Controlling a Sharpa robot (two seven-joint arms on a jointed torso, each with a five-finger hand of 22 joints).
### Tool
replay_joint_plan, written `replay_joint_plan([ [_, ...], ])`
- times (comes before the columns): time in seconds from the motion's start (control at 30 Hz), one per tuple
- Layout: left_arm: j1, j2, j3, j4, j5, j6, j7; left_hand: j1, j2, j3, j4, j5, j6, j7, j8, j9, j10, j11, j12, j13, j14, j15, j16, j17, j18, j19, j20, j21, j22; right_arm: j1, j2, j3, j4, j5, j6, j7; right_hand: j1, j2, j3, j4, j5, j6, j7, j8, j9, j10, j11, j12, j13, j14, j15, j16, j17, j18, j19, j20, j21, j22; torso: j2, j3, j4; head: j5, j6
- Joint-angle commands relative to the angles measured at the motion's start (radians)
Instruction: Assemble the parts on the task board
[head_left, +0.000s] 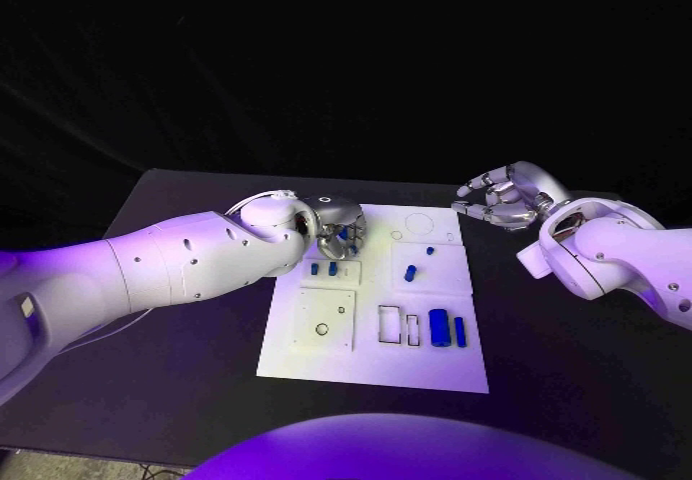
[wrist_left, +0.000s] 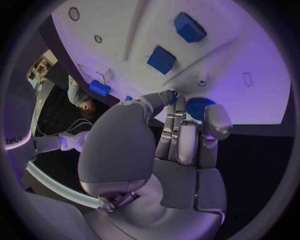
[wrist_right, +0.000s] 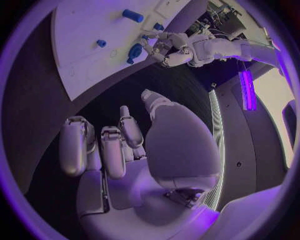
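Here, left robot hand (head_left: 339, 228) gripping blue part (wrist_left: 199, 106), right robot hand (head_left: 500, 200) open

Left arm reaching in from the side, left robot hand (head_left: 338, 226) turned downward with fingers (wrist_left: 177, 131) curled together at their tips, right arm bent, right robot hand (head_left: 500, 197) raised, fingers (wrist_right: 114, 150) loosely curled, holding nothing

A black worktop (head_left: 577, 390) under violet light; beyond its far edge, darkness. Near the worktop, a glowing purple light strip (wrist_right: 246, 90) beside pale panels.
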Motion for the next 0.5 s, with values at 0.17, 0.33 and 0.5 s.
replay_joint_plan([
  [0.17,0.003,-0.055,0.024,0.062,0.077,-0.016,-0.013,-0.016,0.0,-0.001,-0.008,0.005,0.006,0.001,-0.006,0.0,0.008,0.0,-0.008,0.001,0.008,0.002,0.008,0.001,-0.018,0.005,0.0,0.007,0.145,-0.001,-0.003,0.0,0.001,-0.005,0.007,0.007,-0.007,0.006,0.005,-0.001,0.005,-0.004,-0.003,0.007,0.002,-0.003,-0.001,-0.003,0.001,0.082,0.002,-0.003,0.188,0.012,-0.006,0.0,-0.006,0.169,-0.002,0.001,0.0029,0.002,0.002],
  [0.33,0.004,-0.103,0.037,0.1,0.096,-0.015,-0.024,-0.02,-0.003,-0.002,-0.009,0.004,0.006,0.002,-0.007,0.001,0.011,0.0,-0.011,0.001,0.008,0.002,0.007,-0.001,-0.018,0.006,0.0,0.008,0.145,-0.001,-0.004,0.0,0.001,-0.005,0.007,0.007,-0.007,0.006,0.005,-0.001,0.005,-0.004,-0.003,0.007,0.002,-0.003,-0.001,-0.003,0.001,0.082,0.002,-0.003,0.188,0.012,-0.006,0.0,-0.006,0.169,-0.003,0.002,0.007,0.001,0.001],
  [0.5,0.004,-0.127,0.039,0.105,0.102,0.009,-0.03,-0.023,-0.004,-0.003,-0.009,0.002,0.007,0.001,-0.008,0.001,0.012,0.0,-0.013,0.001,0.008,0.002,0.007,-0.002,-0.018,0.004,0.0,0.007,0.145,-0.001,-0.005,0.0,0.001,-0.005,0.007,0.006,-0.007,0.006,0.005,-0.001,0.005,-0.004,-0.003,0.007,0.002,-0.003,-0.001,-0.003,0.001,0.082,0.002,-0.003,0.188,0.012,-0.006,0.0,-0.006,0.169,-0.001,0.0009,0.0047,0.003,0.001],
])
